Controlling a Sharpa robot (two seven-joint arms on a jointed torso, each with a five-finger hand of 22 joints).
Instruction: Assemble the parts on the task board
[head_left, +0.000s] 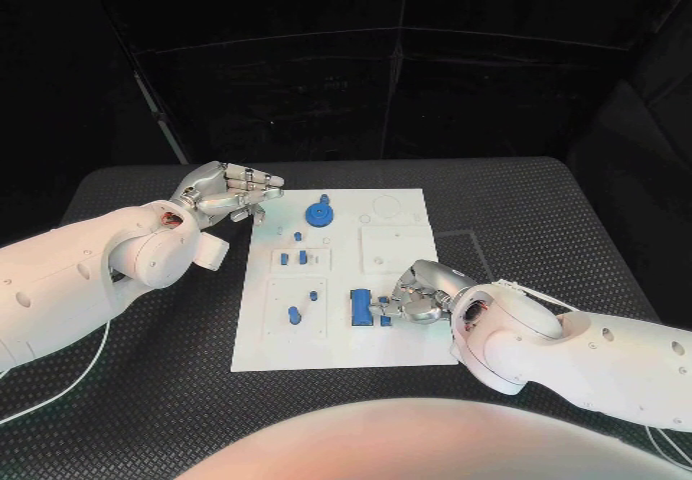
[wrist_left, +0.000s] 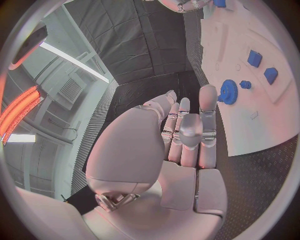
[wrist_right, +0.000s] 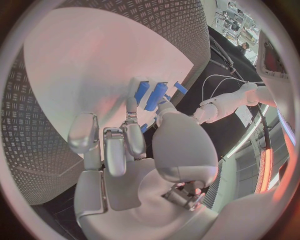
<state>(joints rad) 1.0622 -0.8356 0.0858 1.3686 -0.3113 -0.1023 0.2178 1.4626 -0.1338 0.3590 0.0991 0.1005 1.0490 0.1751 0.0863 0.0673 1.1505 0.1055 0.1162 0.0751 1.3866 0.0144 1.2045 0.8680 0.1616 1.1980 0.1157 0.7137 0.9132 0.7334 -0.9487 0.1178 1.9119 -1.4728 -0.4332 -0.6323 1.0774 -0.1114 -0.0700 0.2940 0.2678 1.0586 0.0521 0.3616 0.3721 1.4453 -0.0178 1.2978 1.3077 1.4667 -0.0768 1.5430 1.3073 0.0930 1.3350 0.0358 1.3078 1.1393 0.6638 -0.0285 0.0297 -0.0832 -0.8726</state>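
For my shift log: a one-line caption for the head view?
Right hand reaches blue parts on the task board; left hand waits beside it.

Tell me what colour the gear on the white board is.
Blue. The gear stands out clearly against the white board in the head view.

Robot's left hand is held with fingers nearly straight, holding nothing; the right hand is lowered, fingers bent downward, its grip unclear. Both white arms reach inward.
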